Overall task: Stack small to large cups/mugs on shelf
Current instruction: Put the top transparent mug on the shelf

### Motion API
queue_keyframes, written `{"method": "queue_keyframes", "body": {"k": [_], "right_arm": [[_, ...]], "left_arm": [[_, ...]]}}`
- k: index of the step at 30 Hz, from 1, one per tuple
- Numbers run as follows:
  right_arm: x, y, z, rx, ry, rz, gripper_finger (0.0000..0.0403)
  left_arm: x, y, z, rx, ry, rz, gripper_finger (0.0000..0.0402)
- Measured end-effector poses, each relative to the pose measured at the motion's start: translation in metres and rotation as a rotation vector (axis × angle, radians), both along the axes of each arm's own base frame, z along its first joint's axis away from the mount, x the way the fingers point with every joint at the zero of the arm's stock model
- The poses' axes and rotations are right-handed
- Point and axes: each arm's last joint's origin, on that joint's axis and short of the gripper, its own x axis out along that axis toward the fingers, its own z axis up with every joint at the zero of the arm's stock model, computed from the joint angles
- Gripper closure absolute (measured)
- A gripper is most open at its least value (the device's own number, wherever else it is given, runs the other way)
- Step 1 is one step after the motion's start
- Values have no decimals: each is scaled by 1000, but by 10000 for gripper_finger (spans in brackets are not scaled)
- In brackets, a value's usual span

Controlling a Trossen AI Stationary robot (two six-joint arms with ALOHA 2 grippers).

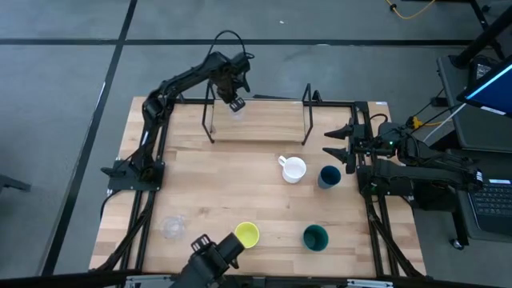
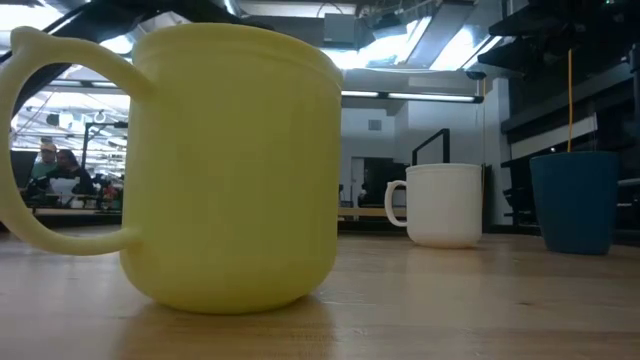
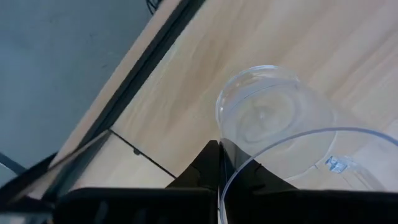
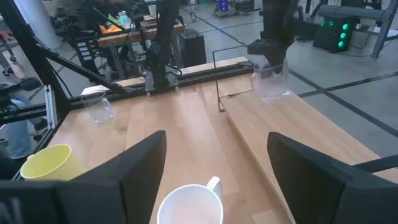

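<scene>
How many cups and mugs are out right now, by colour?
Clear glass cups: 2, one held by the left gripper over the shelf, one on the table
Yellow mug: 1
White mug: 1
Dark blue cup: 1
Dark green cup: 1
Total: 6

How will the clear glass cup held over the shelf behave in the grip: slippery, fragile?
The clear cup looks smooth, so it may slip in the left claw, which pinches only its rim. Its wall seems thin, probably light, perhaps fragile. Its flat base should sit steady on the shelf.
</scene>
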Motion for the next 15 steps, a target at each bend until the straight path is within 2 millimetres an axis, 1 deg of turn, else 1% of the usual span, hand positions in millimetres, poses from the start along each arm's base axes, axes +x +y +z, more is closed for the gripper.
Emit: {"method": "queue_keyframes", "body": {"k": [5,15], "right_arm": [[0,0,0,3,-2,-1,121],[0,0,0,3,-2,-1,121]], "left_arm": [[0,5,-17,-38,62,-25,402],[-7,10,-16,-48,85,-154,401]]}}
